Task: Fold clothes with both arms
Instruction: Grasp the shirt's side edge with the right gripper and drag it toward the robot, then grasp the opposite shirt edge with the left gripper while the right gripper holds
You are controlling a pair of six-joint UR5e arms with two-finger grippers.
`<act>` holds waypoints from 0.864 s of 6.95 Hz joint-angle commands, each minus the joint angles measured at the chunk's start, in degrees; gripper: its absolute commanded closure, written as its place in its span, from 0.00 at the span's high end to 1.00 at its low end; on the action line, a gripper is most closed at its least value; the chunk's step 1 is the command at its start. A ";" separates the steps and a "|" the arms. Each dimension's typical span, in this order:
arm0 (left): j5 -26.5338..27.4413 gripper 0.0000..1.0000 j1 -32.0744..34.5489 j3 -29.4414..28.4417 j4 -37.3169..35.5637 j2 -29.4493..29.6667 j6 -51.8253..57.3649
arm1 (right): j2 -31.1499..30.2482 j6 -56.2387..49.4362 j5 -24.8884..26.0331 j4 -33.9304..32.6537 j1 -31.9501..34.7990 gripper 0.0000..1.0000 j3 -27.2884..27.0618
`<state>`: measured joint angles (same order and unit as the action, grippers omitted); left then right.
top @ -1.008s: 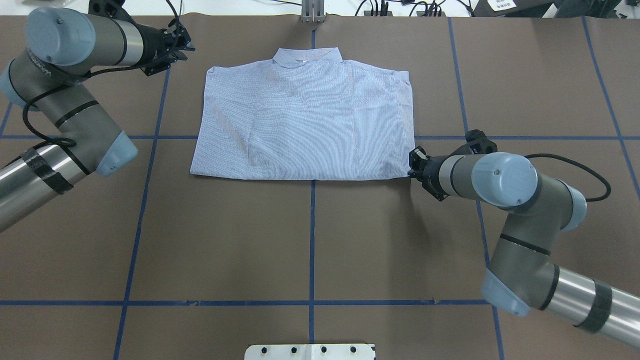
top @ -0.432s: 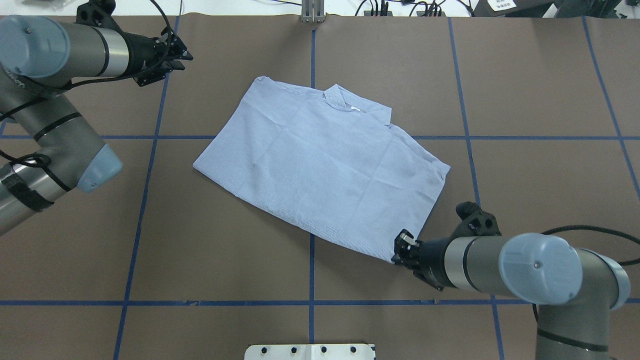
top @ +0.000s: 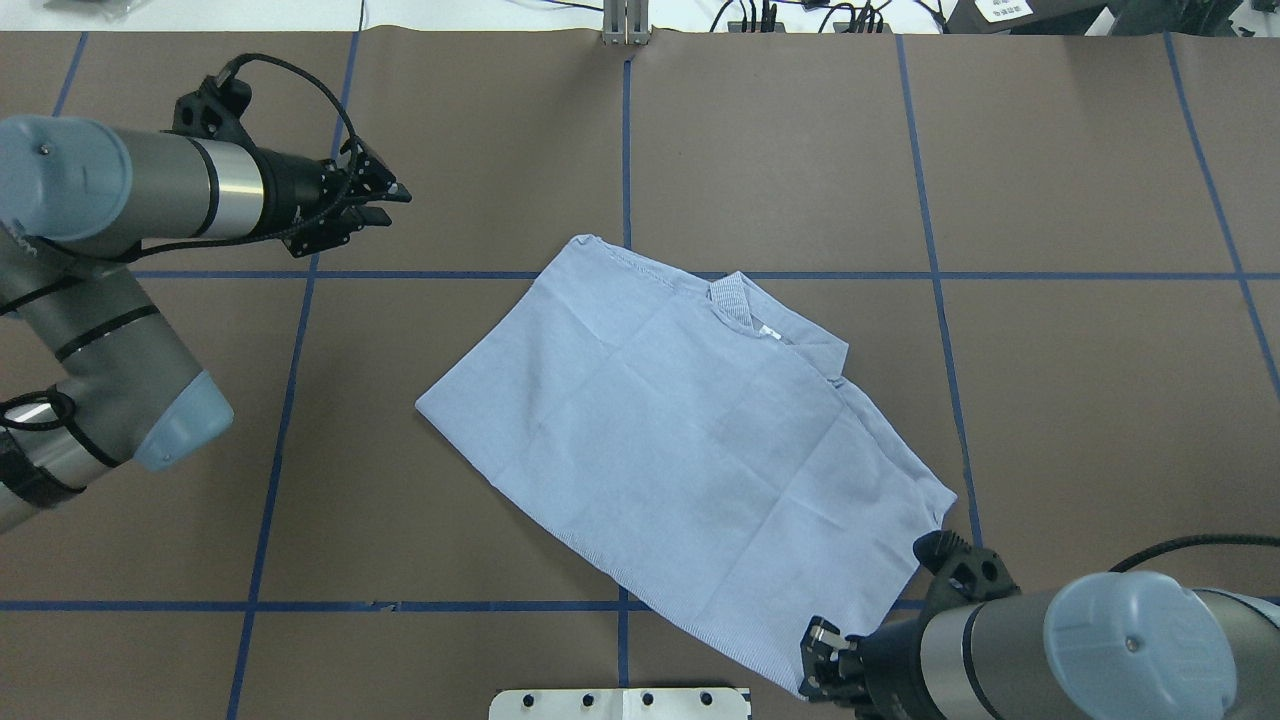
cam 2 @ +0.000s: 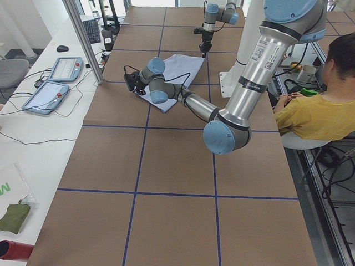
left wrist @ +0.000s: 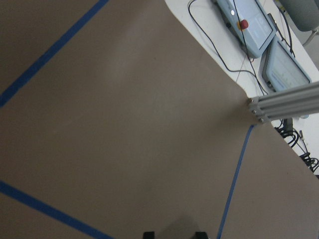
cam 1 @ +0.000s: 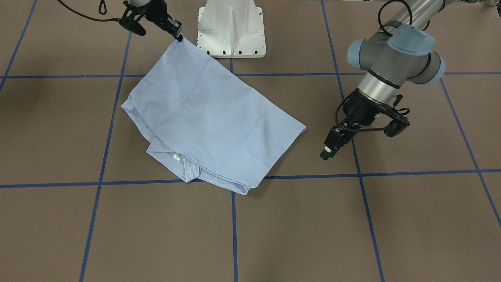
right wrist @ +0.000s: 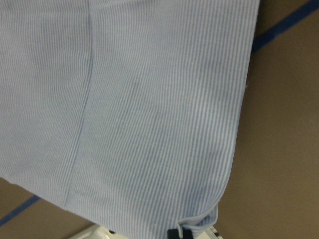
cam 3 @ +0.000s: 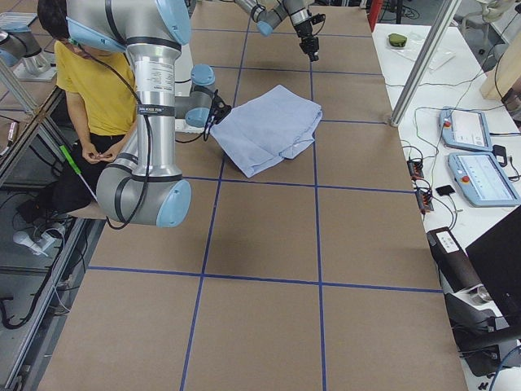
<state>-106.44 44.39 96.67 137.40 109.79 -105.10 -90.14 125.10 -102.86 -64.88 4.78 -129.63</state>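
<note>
Surface: a brown paper-covered tabletop [top: 1050, 150], marked into squares by blue tape lines [top: 625, 150]; the white pedestal base [cam 1: 231, 27] stands just beside the right hand.
Room: the side views show a white bench with teach pendants [cam 3: 466, 130] along the tabletop's far edge, and a seated person in a yellow top [cam 2: 316, 113] behind the robot.
Right hand [top: 815, 665]: pressed together on one hem corner of the shirt, low over the tabletop.
Shirt [top: 690, 450]: a folded rectangle lying flat and skewed, spreading away from the right hand, with the collar [top: 730, 300] on the edge farthest from it.
Left hand [top: 372, 205]: fingers spread, holding nothing, over bare paper; the shirt lies well apart from it.
Right wrist view: fine blue-and-white stripes, a seam, and the hem corner curling at the fingertips. The overhead view shows only plain pale blue.
Front-facing view: a white neck label [cam 1: 176, 157] inside the collar.
Left wrist view: an aluminium post [left wrist: 286, 99] at the tabletop's edge.
</note>
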 commanded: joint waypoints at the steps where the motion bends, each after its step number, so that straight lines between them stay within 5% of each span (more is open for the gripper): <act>1: 1.05 0.51 -7.18 5.17 0.06 -5.35 -3.52 | -0.83 0.23 -0.59 -0.07 -2.25 1.00 -1.93; 3: 5.16 0.64 -13.41 5.99 -0.02 -9.32 -3.79 | -0.22 -0.29 -1.81 0.02 10.53 1.00 -1.94; 6: 7.92 0.65 -16.34 4.84 -1.60 -8.63 -3.88 | 3.37 -0.74 -1.56 0.19 13.94 1.00 4.72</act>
<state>-99.00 28.81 101.75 136.64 100.84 -108.94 -88.63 124.48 -104.60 -64.73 17.82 -127.54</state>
